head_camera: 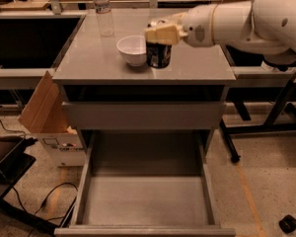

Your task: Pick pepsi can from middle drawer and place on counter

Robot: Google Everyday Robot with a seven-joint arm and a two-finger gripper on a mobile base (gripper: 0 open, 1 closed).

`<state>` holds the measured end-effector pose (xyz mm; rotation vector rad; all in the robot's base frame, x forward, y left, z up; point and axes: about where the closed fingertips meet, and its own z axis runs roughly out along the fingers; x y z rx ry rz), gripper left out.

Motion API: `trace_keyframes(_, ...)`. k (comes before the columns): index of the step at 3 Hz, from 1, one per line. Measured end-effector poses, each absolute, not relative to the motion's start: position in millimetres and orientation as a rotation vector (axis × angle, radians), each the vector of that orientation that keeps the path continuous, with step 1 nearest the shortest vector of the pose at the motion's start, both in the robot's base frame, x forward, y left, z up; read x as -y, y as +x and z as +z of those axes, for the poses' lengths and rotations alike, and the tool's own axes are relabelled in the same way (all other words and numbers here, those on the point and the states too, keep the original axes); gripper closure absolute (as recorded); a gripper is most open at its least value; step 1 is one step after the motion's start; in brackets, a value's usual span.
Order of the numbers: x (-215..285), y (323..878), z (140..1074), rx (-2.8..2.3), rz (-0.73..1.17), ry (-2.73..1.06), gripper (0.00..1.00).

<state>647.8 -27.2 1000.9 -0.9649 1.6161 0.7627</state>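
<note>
dark blue pepsi can (159,56), upright, held in the air above the counter (197,65), fingers (160,34) clamped round its top.

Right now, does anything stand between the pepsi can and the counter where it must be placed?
Nothing visible does. The gripper holds the pepsi can over bare counter. The white bowl sits close beside the can, not under it; the water bottle is farther back.
</note>
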Motion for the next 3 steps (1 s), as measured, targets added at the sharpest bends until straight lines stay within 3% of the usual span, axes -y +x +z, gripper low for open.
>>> trace_keyframes(3, 72, 830, 1102, -1.577, 0.411, -0.713, 1.0)
